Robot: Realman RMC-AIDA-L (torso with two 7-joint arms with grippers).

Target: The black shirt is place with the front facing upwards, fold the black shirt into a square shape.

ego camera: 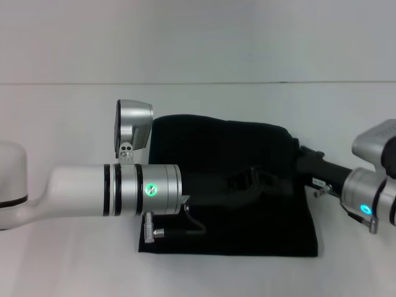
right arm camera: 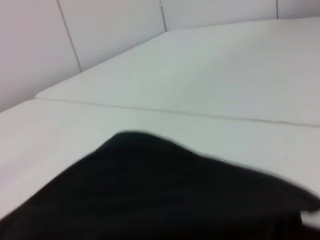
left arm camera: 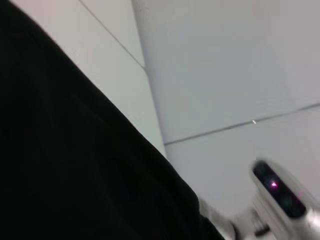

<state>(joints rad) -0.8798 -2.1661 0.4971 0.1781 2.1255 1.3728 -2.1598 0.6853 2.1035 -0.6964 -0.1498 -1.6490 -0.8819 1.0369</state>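
While folded, black shirt [ego camera: 247, 204] mid-table [ego camera: 62, 260].

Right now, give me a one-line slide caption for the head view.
Both arms reach over the black shirt, already folded into a compact block on the white table.

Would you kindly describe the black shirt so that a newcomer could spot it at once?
On the white table, look at the middle, where both robot arms reach in. The black shirt lies there as a folded, roughly rectangular dark slab. It is the only cloth and the only large black thing on the pale surface.
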